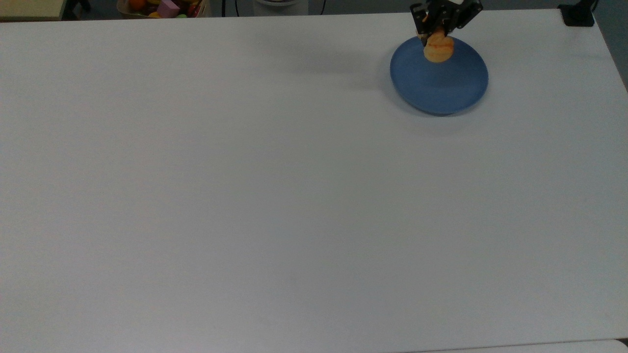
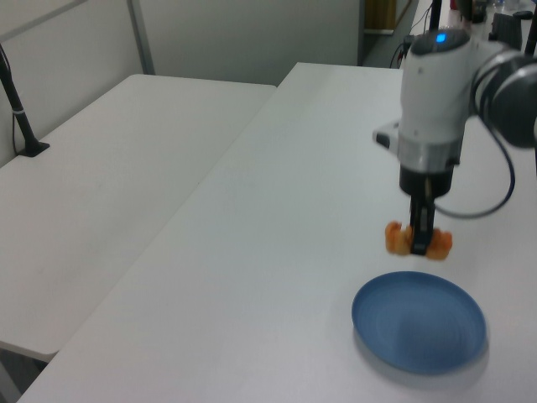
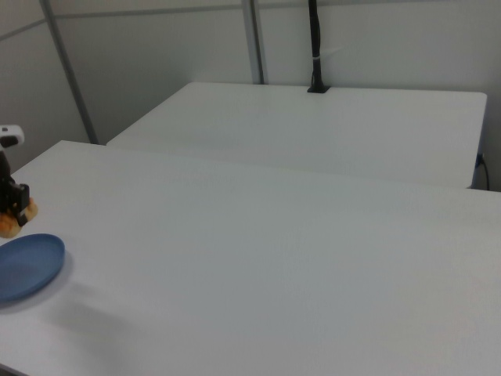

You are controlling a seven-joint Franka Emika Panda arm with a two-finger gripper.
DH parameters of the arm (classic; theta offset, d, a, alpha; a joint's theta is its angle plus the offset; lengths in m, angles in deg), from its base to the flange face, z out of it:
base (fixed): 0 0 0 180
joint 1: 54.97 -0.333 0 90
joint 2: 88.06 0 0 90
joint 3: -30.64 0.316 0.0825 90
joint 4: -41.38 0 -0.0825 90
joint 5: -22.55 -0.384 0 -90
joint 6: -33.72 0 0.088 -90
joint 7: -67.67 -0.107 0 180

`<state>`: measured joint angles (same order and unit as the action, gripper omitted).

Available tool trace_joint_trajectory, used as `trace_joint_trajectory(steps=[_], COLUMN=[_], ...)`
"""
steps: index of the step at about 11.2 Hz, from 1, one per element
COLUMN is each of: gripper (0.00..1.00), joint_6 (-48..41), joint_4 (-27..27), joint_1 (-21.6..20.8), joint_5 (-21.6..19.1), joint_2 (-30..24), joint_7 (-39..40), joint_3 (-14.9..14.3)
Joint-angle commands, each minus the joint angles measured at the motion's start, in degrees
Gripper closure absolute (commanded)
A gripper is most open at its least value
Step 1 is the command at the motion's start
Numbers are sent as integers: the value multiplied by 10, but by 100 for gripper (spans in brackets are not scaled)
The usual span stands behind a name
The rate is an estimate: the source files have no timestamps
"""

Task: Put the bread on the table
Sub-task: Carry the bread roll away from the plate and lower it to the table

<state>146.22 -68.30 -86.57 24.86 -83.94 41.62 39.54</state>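
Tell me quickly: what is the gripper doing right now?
Gripper: shut on the bread, held in the air above the blue plate.

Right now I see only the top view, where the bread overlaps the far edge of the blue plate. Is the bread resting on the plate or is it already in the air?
Observer: In the air. In the left view the bread hangs above the blue plate, with white table showing between them.
Operator: How does the claw hold it?
Observer: The claw points straight down and is closed across the middle of the bread; an orange end sticks out on each side, roughly level.
Operator: Is anything left on the plate?
Observer: No. In the right view the plate is bare, and the bread hangs above it near the right view's left edge.
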Motion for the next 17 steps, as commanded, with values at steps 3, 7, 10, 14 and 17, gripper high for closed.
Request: trace_joint_trajectory(steps=[3, 7, 10, 14, 17], gripper=[69, 68, 67, 64, 61], joint_6=[-121, -188, -191, -164, -58], joint_4=[10, 15, 14, -24, -68], joint_1=[65, 108, 137, 202, 241], joint_5=[-46, -46, -43, -26, -15], joint_2=[-108, -141, -141, -128, -90], joint_7=[147, 265, 330, 408, 419], joint_3=[-63, -141, -209, -237, -245])
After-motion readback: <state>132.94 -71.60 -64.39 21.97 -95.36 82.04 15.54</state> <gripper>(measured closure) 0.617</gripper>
